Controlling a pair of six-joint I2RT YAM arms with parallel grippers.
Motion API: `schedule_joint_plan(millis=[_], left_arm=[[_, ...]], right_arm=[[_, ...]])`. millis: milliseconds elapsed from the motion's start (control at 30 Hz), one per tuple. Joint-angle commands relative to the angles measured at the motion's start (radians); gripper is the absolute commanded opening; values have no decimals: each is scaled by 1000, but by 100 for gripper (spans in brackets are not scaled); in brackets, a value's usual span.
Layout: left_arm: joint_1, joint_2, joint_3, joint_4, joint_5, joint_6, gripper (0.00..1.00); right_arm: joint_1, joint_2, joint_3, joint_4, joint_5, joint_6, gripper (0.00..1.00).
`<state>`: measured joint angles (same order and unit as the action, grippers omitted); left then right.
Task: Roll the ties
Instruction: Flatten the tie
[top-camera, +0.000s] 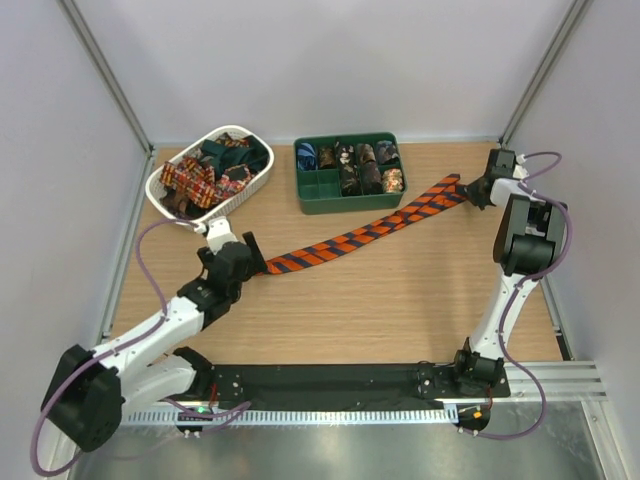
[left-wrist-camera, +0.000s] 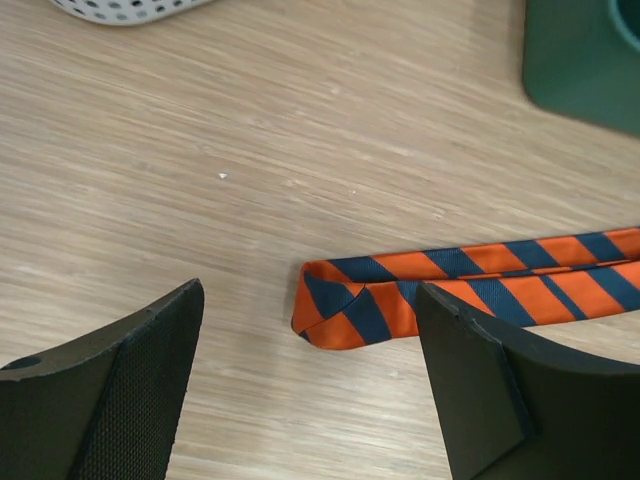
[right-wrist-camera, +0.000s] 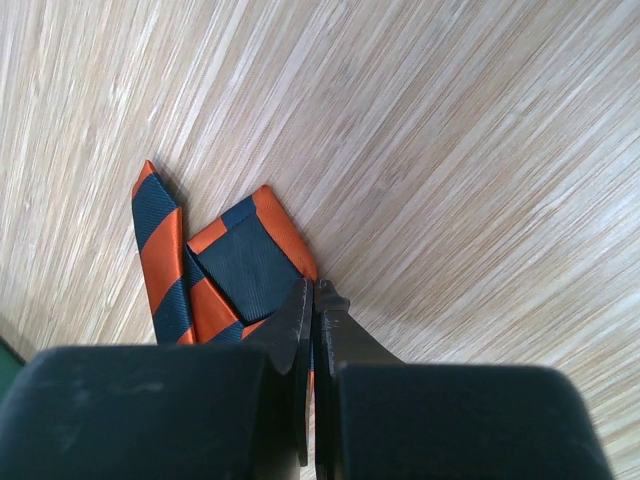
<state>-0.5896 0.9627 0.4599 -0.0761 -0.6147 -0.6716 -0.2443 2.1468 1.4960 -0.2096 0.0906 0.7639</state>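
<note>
Lying below spread left hand (left-wrist-camera: 310, 292), striped tie (left-wrist-camera: 480, 282)

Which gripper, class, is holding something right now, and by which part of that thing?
The right gripper is shut on the striped tie near its wide end. The left gripper hangs open over the tie's folded end, holding nothing.

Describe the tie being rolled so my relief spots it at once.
On the wooden table, look in front of the green tray. The tie stretches diagonally from the left arm's open fingers to the right fingers, which pinch its far end. Only this one lies loose, striped orange and navy; the rest sit in the tray or the white basket.
</note>
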Motion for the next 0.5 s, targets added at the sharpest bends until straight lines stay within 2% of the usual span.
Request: schedule_joint_plan(millis=[0,100,133,233,467], left_arm=[[62,91,92,-24,191,55,84],[77,192,173,-51,269,82,79],[79,230,193,-71,283,89,73],[79,274,236,-103,290,86,66],[79,303,204,-94,351,69,61]], right_arm=[[2,10,35,-14,-15,11,1],[2,18,43,-20,-26,12,1],[2,18,43,-20,-28,12,1],[2,19,41,-20,-23,14,1],[0,33,61,-28,-20,18,1]])
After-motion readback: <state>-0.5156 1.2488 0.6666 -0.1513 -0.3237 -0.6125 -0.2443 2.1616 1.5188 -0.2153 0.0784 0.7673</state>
